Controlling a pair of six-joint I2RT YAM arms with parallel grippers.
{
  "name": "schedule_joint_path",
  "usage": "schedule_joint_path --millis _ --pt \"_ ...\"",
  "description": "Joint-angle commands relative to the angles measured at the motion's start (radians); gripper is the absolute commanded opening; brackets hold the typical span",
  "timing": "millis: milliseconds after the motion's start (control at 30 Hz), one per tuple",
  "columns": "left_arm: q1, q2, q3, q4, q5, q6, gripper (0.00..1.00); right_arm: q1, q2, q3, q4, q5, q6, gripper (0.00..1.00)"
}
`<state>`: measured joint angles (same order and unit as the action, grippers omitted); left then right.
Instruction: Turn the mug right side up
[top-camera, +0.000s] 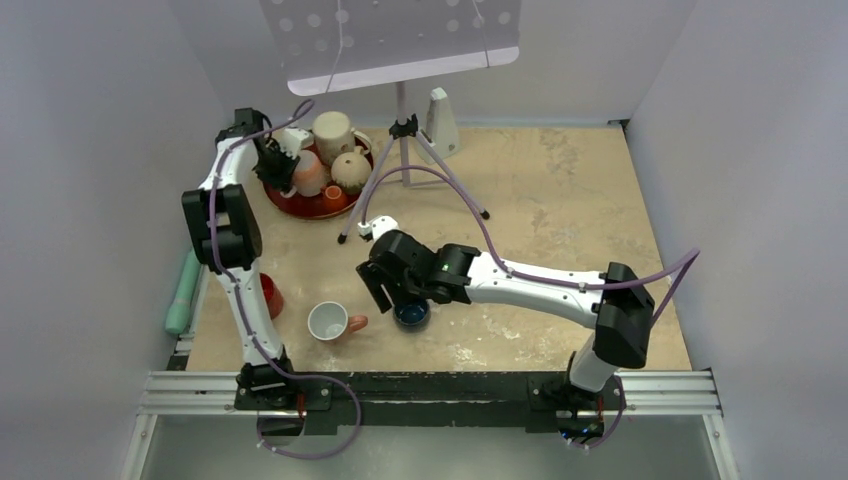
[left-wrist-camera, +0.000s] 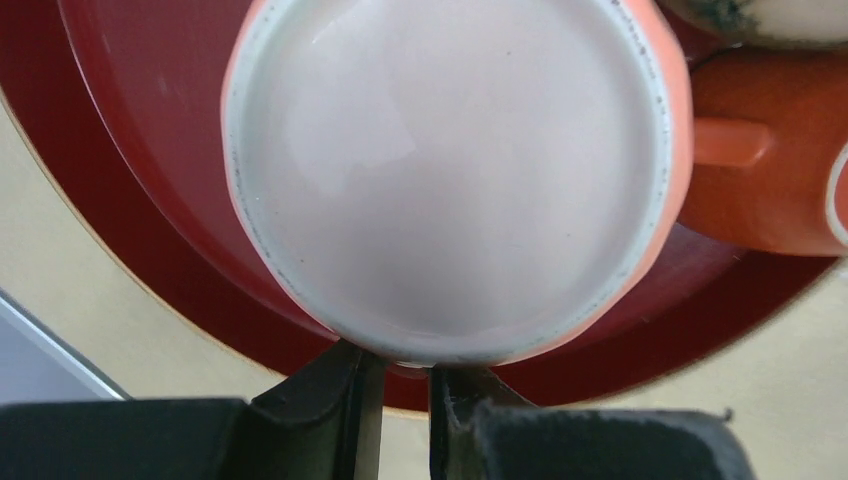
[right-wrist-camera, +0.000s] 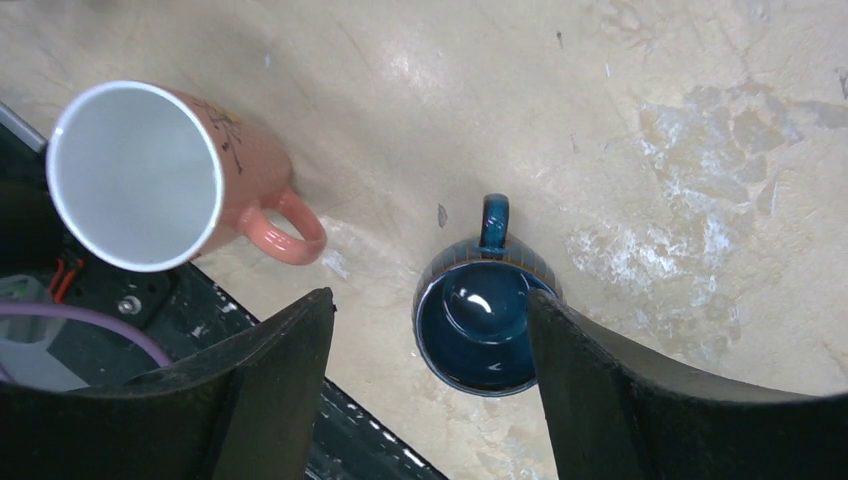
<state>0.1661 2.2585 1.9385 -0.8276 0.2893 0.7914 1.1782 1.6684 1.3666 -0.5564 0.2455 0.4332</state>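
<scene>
- Your left fingers (left-wrist-camera: 362, 405) are pinched almost shut on the handle of the mug (left-wrist-camera: 440, 170).
- That mug sits on the one red tray (left-wrist-camera: 150, 130), far left on the counter (top-camera: 560, 190); I count four mugs there.
- Your right fingers (right-wrist-camera: 280, 390) gape wide, holding nothing, over one blue mug (right-wrist-camera: 480, 330).
- One pink mug (right-wrist-camera: 150, 175) sits near it, to its left.

Soft even light, small glare inside the blue mug (right-wrist-camera: 470, 300).
</scene>
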Motion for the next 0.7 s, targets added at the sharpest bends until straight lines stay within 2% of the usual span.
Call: schedule_joint_path --millis 0,67,200,267,467,667 --pt "0.061 -0.176 -0.061 -0.085 0.122 -0.312 0.00 -0.003 -0.053 0.041 0.085 0.012 0.021 0.74" --pt "0.085 -0.233 -0.117 -0.070 0.191 -0.408 0.00 -0.026 -0.056 0.048 0.149 -0.056 0.039 0.75" --pt "0.129 -0.322 -0.226 -0.013 0.343 -0.622 0.00 -0.109 -0.080 0.007 0.389 -0.218 0.104 0.75" --pt "0.143 -0.353 -0.258 -0.016 0.366 -0.700 0.00 -0.140 -0.070 0.013 0.486 -0.242 0.131 0.76" --pt "0.151 -0.479 -0.371 -0.007 0.440 -0.774 0.00 -0.205 0.028 0.074 0.642 -0.350 0.181 0.80" --pt "0.147 -0.625 -0.467 -0.045 0.563 -0.817 0.00 -0.290 0.106 0.040 0.881 -0.435 0.388 0.86"
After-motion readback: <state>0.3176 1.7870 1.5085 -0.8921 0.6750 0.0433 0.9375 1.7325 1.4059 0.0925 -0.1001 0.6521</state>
